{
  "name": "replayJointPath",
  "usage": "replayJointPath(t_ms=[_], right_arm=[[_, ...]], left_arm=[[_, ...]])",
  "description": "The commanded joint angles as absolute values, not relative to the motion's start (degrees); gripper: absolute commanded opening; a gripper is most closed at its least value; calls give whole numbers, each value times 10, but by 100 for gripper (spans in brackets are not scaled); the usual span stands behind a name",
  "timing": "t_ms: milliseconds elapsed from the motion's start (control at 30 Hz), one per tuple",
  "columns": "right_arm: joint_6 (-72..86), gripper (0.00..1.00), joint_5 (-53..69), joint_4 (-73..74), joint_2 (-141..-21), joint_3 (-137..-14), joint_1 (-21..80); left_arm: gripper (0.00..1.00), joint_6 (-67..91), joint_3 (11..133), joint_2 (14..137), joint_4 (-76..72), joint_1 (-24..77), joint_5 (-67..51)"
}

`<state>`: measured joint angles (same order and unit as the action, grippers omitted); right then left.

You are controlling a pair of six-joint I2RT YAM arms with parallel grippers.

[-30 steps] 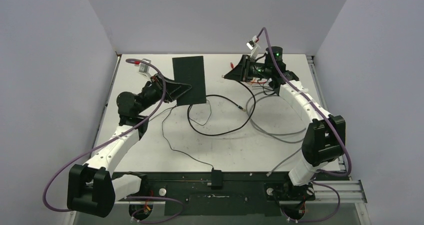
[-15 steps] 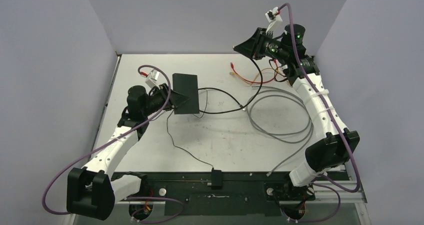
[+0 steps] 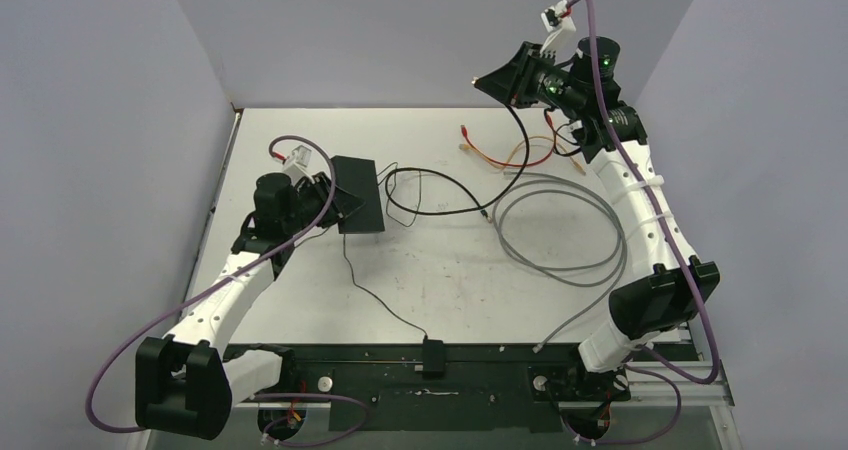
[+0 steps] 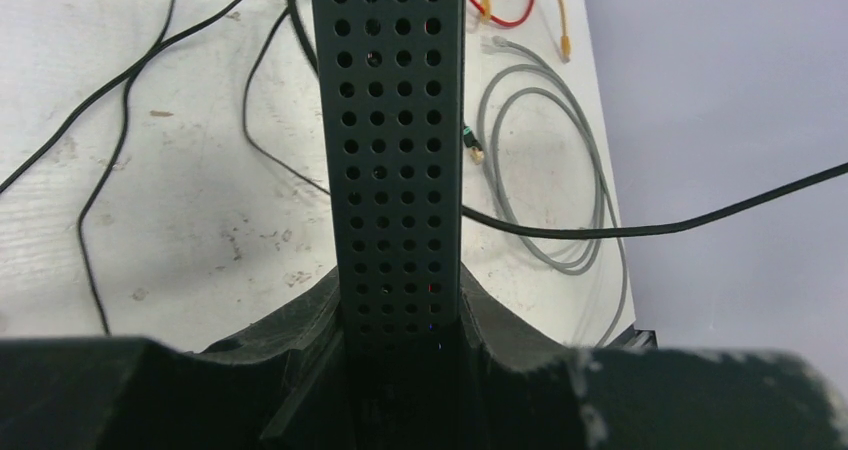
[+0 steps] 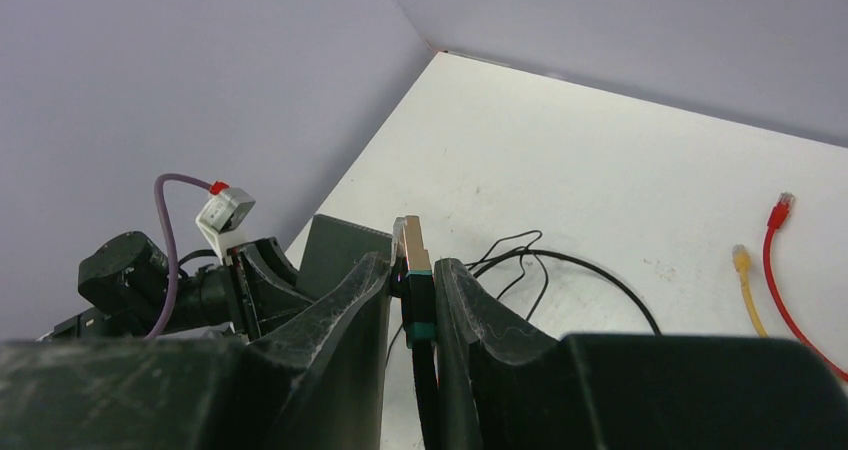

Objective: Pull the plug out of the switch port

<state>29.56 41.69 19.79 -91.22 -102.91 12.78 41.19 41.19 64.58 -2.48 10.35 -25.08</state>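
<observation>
Plug (image 5: 411, 240), green-sleeved and pale-tipped, sits clamped in the raised right hand (image 5: 412, 275); left hand (image 4: 400, 315) clamps the perforated matte-black switch (image 4: 395, 140).

We are looking at a robotics lab test cell: plain grey partition walls (image 3: 100, 120) are closing in a scuffed white table (image 3: 450, 280) on three sides, a left arm (image 3: 225, 295) and a right arm (image 3: 640, 210) are standing bolted to a black base plate (image 3: 500, 370) beside an aluminium rail (image 3: 690, 375), purple harness cable (image 3: 300, 139) is looping off them, and a perforated black switch (image 3: 358, 192) and loose grey network cable (image 3: 560, 182) are serving as bench gear
</observation>
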Motion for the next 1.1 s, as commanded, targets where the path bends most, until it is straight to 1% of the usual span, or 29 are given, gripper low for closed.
replayJointPath(t_ms=[0, 167, 400, 567, 733, 1067], right_arm=[[290, 5, 400, 184, -933, -1081, 125], [257, 5, 383, 220, -981, -1149, 122], [260, 5, 379, 220, -1044, -1228, 104], [276, 5, 378, 203, -1093, -1295, 90], [314, 5, 373, 152, -1136, -1355, 56], [401, 5, 337, 33, -1167, -1416, -19]], left_arm=[[0, 390, 460, 624, -16, 92, -216], [0, 388, 476, 623, 95, 74, -165], [0, 386, 450, 599, 162, 54, -123], [0, 380, 434, 586, 195, 48, -116], [0, 378, 423, 578, 202, 46, -129], [0, 375, 409, 579, 206, 43, -142]])
